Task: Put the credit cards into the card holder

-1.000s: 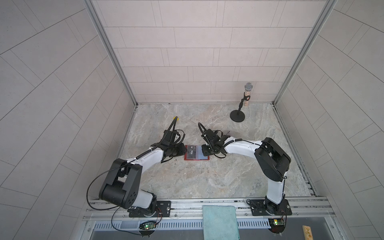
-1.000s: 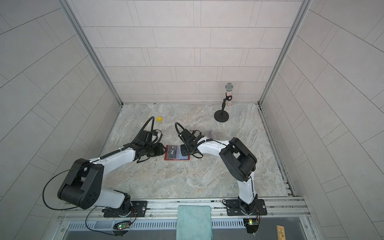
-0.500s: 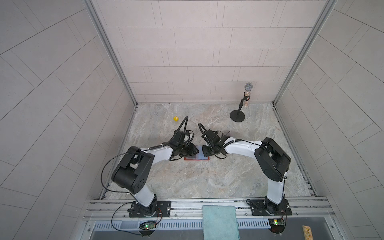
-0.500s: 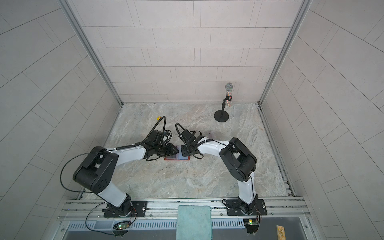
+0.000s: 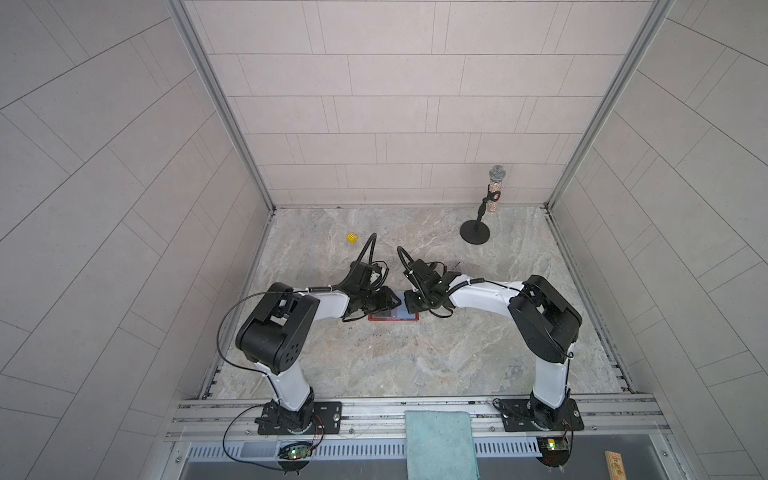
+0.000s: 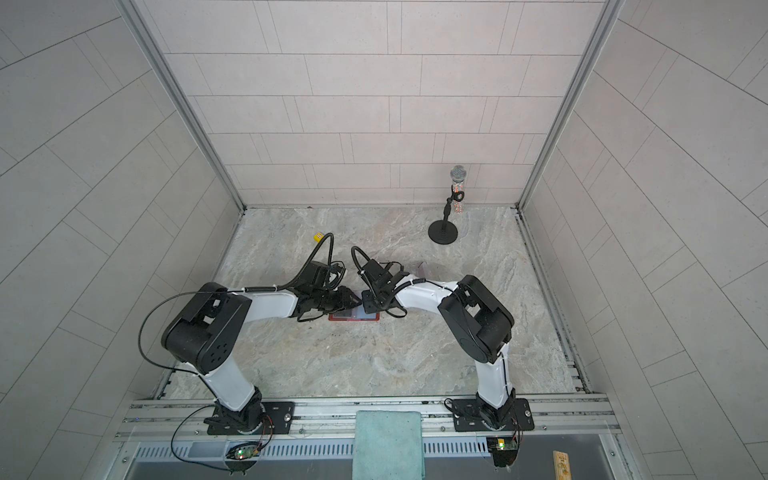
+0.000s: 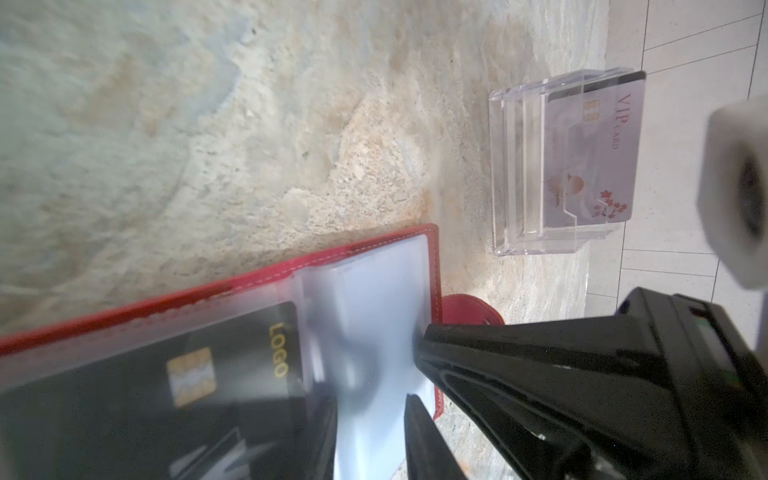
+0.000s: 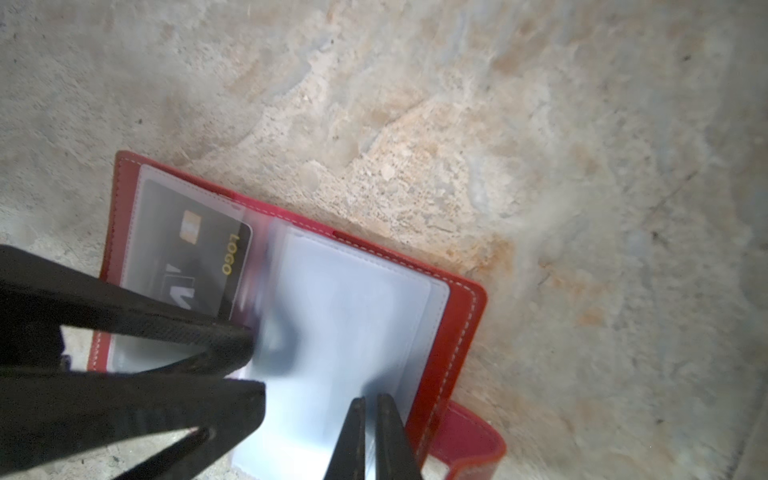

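Red leather-look wallet lies open and flat at the middle of the marble worktop. In both top views the two arms reach in over it. On one half, under a clear sleeve, sits a black card with a gold chip and gold "LOGO". The other half shows pale clear sleeves, blurred near the fold, and a snap tab juts from its outer edge.

Left claw is at the fold, just beside the black card, with its jaws close together. Whether they grasp a sleeve I cannot tell. Right claw is clenched, tips down on the sleeves of the tab half. Whether a sleeve is nipped between them does not show.

Near the tab end but apart from the wallet, a clear stand holds a pale card marked "VIP CARD", set upright. A yellow cube lies well apart towards the back.
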`<state>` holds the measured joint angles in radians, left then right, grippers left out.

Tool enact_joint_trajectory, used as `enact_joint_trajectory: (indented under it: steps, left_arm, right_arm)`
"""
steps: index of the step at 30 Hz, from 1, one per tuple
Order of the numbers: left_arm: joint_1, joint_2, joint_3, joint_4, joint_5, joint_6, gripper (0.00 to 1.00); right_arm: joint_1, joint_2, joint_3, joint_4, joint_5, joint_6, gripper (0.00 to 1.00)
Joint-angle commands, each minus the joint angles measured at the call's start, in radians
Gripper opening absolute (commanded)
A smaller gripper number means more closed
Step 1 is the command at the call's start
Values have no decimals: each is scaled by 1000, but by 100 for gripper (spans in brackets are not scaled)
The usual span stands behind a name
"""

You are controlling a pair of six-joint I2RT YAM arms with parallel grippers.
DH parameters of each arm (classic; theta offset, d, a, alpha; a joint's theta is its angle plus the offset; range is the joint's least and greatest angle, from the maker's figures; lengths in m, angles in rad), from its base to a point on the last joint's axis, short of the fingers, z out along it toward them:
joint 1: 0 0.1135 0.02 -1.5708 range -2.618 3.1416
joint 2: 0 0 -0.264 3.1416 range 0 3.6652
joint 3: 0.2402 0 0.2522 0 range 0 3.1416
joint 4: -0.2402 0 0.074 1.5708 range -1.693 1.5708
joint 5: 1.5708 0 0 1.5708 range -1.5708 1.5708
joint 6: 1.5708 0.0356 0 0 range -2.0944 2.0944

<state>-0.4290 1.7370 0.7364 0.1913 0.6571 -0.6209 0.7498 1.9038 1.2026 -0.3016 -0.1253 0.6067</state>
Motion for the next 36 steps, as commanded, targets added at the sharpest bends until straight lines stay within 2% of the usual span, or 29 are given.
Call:
enact_joint_trajectory:
  steps: [1, 13, 19, 23, 27, 36]
  left_arm:
    - [-9, 22, 10, 17, 6, -3, 34]
    - [-17, 32, 18, 31, 25, -12, 20]
    - [-19, 33, 16, 38, 23, -19, 23]
    - [-18, 18, 19, -7, -19, 5, 23]
    - [-18, 1, 26, -76, -69, 41, 23]
    - [-19, -3, 28, -98, -81, 53, 23]
  right_arm:
    - [-3, 3, -13, -8, 6, 10, 9]
    - [-3, 6, -10, -7, 2, 10, 9]
    - [-4, 8, -11, -7, 2, 10, 7]
    - [-6, -15, -23, -7, 24, 11, 7]
    - [-12, -53, -41, -11, 54, 10, 11]
    - [-24, -78, -64, -24, 89, 10, 15]
